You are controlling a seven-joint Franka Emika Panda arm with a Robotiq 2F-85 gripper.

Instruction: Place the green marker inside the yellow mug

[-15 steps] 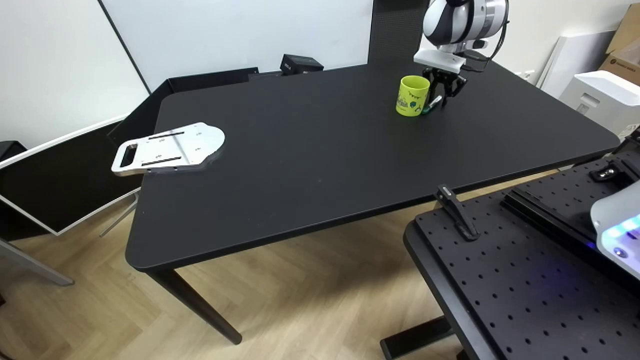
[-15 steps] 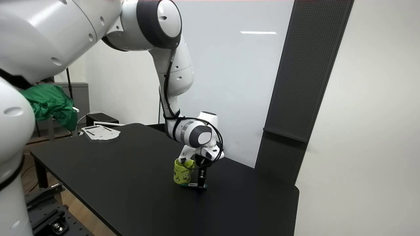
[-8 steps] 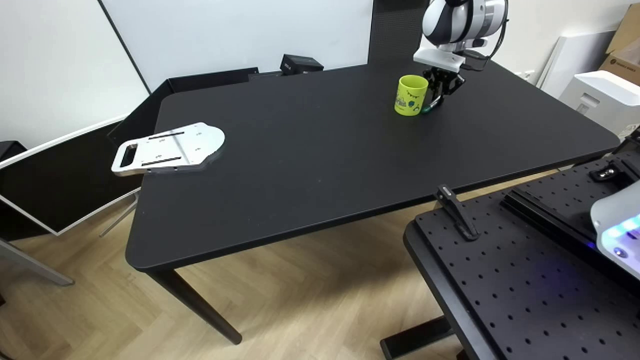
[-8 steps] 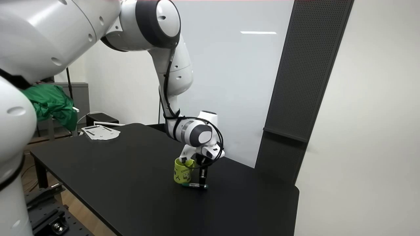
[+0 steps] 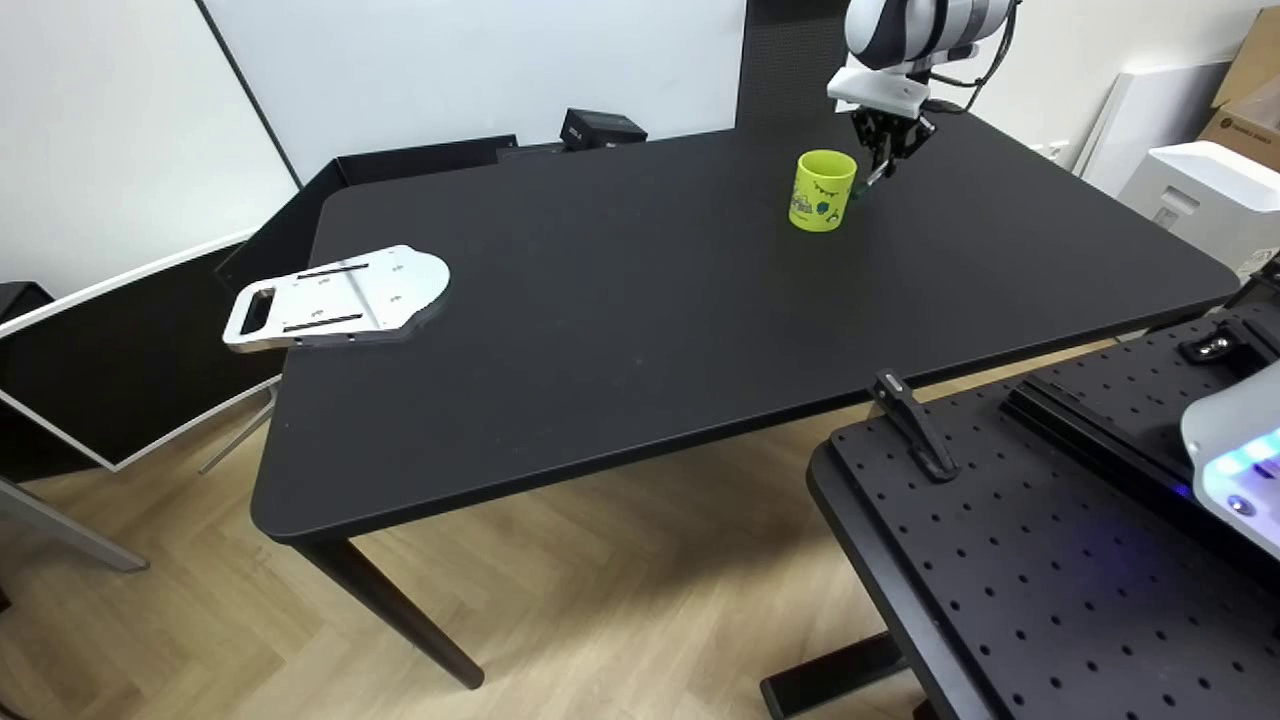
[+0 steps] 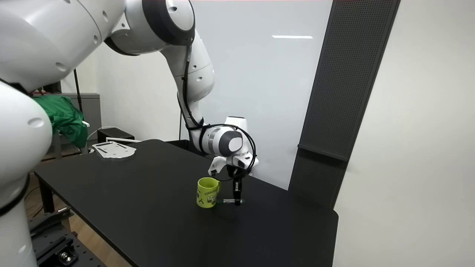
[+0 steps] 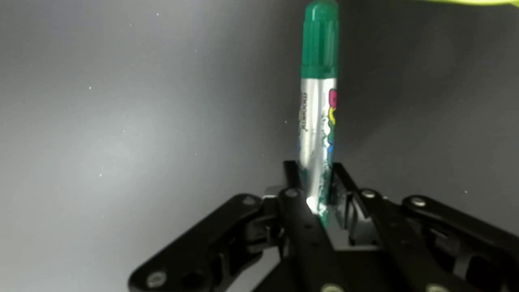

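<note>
The yellow mug stands upright on the dark table in both exterior views [image 5: 822, 198] [image 6: 206, 193], its handle toward the gripper side. Only a sliver of its rim [image 7: 474, 1] shows at the top right of the wrist view. My gripper is shut on the green marker in the wrist view [image 7: 314, 172]. The marker [image 7: 318, 109] has a silver body and a green cap pointing away from the jaws. In the exterior views the gripper [image 6: 237, 200] [image 5: 884, 170] holds the marker [image 6: 228, 201] [image 5: 870, 183] roughly level, just above the table beside the mug, cap end toward the mug.
A white plate with slots [image 5: 345, 295] lies at the far end of the table [image 5: 620, 330]. A white panel [image 6: 259, 92] and a dark perforated panel [image 6: 341, 81] stand behind the table. A black box [image 5: 602, 129] sits near the back edge.
The jaws have closed round the marker. The gripper has risen with it and moved slightly away from the mug. The mug shifted very slightly early on, then stayed still.
</note>
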